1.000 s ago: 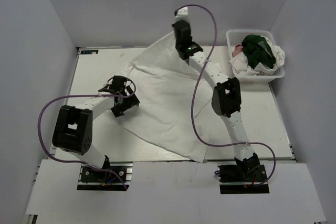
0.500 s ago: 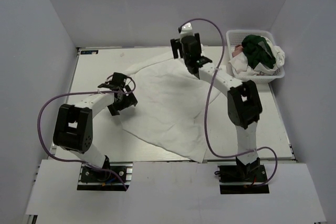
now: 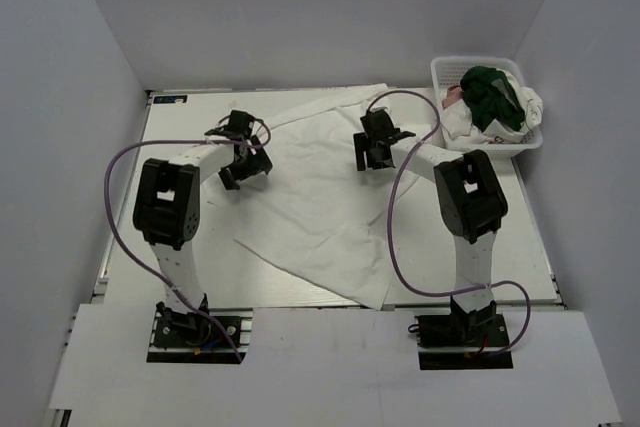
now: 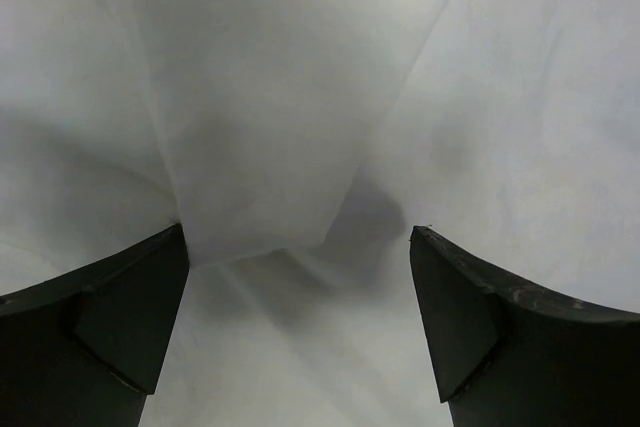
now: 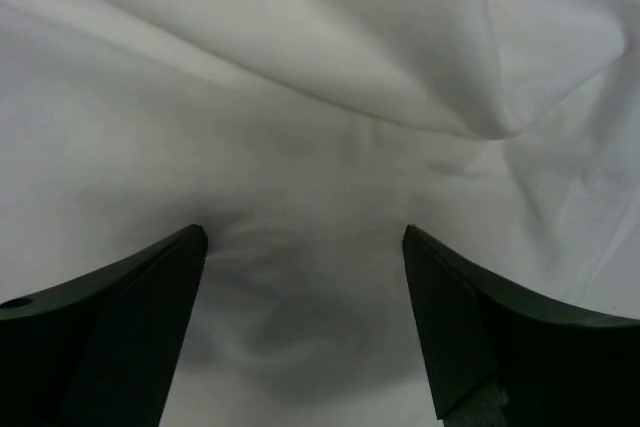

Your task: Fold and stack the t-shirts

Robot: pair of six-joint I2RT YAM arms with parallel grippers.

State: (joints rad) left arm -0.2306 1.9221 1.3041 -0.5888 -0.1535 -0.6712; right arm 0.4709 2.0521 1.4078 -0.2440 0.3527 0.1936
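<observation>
White t-shirt (image 3: 310, 217) lies spread on the table (image 3: 520, 247) under the left gripper (image 4: 298, 231) and right gripper (image 5: 304, 231), both released.

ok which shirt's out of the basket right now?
The big white t-shirt, spread open on the table. The dark green, pink and other white ones are bunched in the basket.
</observation>
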